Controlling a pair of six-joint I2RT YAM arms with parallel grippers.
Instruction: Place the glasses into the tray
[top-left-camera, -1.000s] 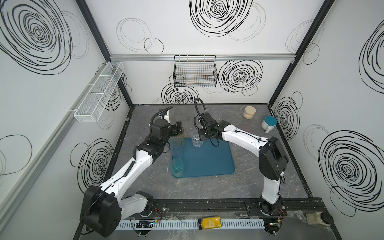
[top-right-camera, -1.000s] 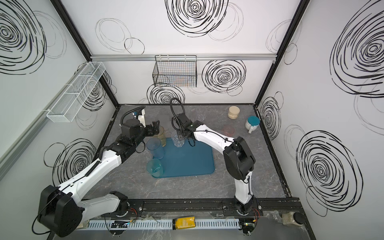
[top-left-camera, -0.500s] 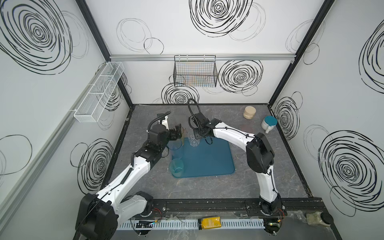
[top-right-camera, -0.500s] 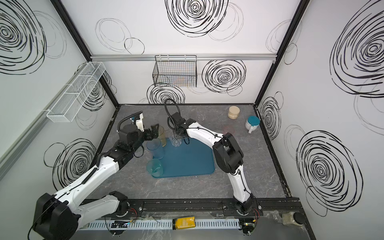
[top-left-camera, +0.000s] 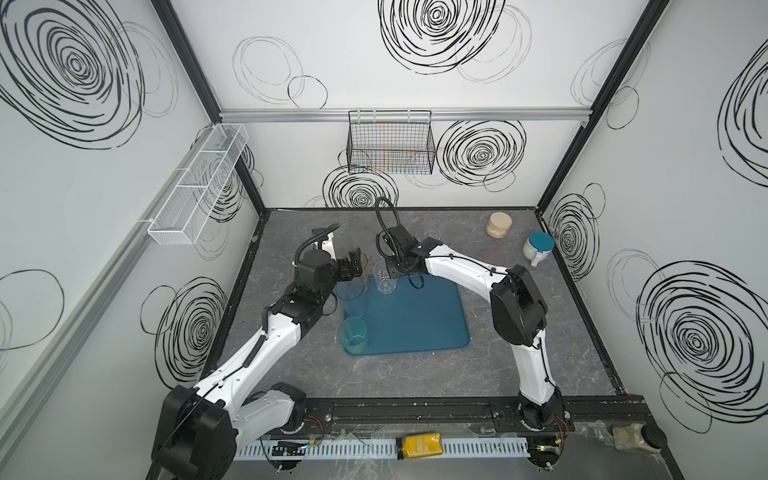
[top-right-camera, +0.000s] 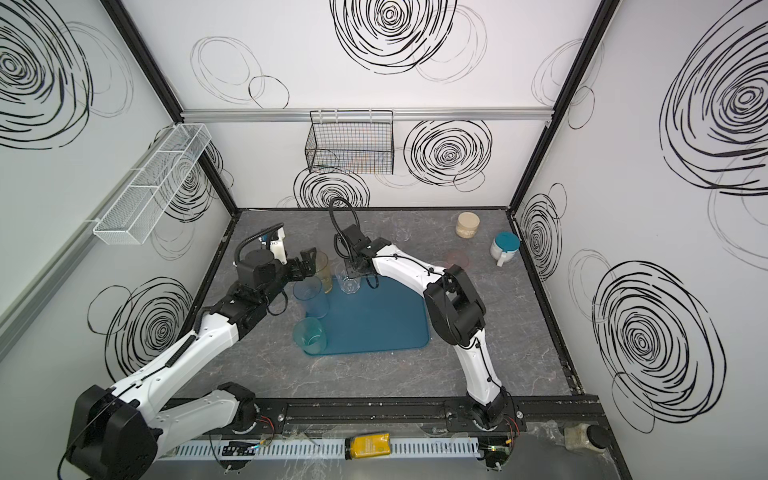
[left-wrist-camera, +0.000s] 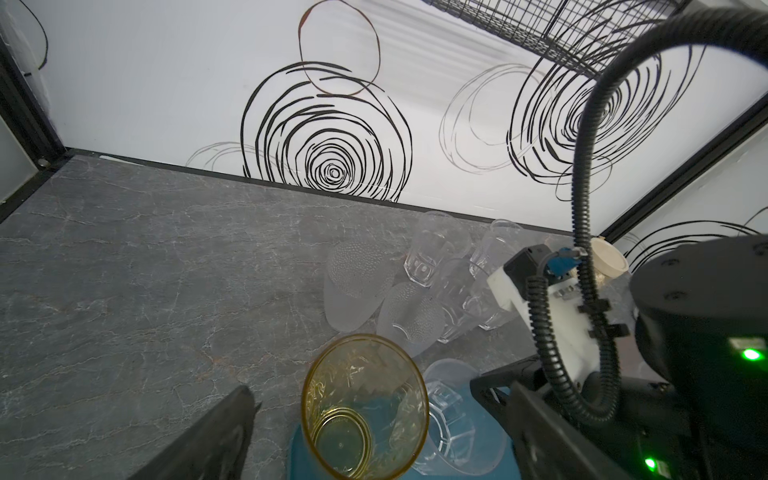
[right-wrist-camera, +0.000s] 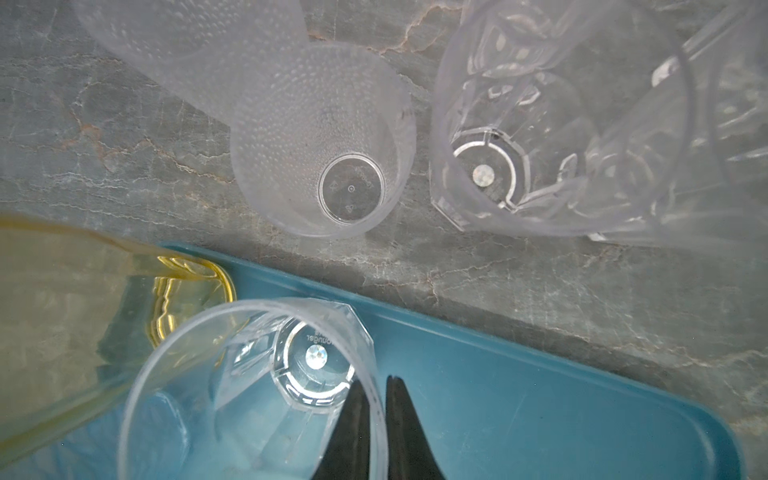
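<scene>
White swirl-marked walls (top-left-camera: 332, 41), grey marbled floor (top-left-camera: 415, 374), black wire basket (top-left-camera: 390, 147) hung.

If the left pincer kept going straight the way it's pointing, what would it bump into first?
The amber glass. The left pincer is open, and the glass stands right ahead, lined up with its gap, so the pincer would probably slide around the glass rather than knock it. How far ahead is hard to judge.

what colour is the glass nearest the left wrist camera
Amber yellow and see-through; the amber glass shows best in the left wrist view.
</scene>
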